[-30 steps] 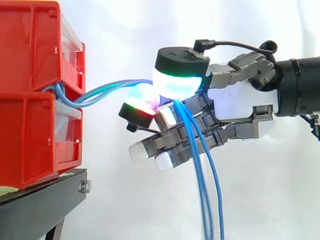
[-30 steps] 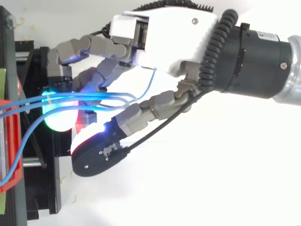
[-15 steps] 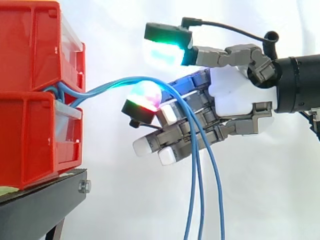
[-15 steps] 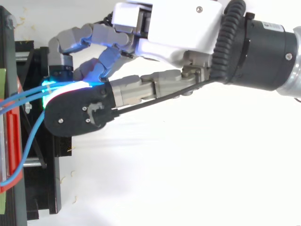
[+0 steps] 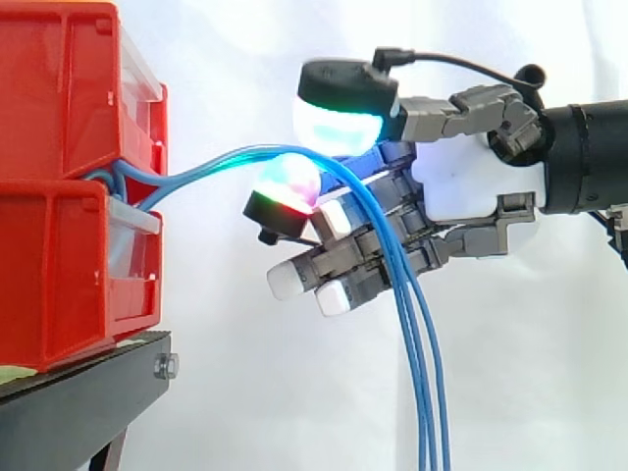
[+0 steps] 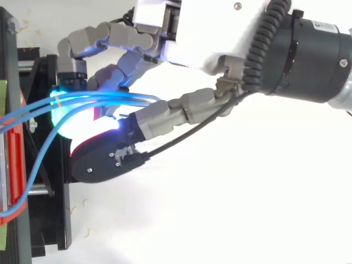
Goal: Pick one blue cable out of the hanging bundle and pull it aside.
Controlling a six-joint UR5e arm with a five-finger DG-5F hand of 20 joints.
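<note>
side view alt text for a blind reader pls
A robot hand reaches in from the right into a bundle of blue cables that arcs out of stacked red bins on the left, crosses the hand and hangs down before a white curtain.

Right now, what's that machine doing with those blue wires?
A robot hand is at work on a bundle of blue cables that comes out of the stacked red bins. The cables arch out from the bins, run across the robot hand and hang down past it. None looks pulled apart from the rest yet.
</note>
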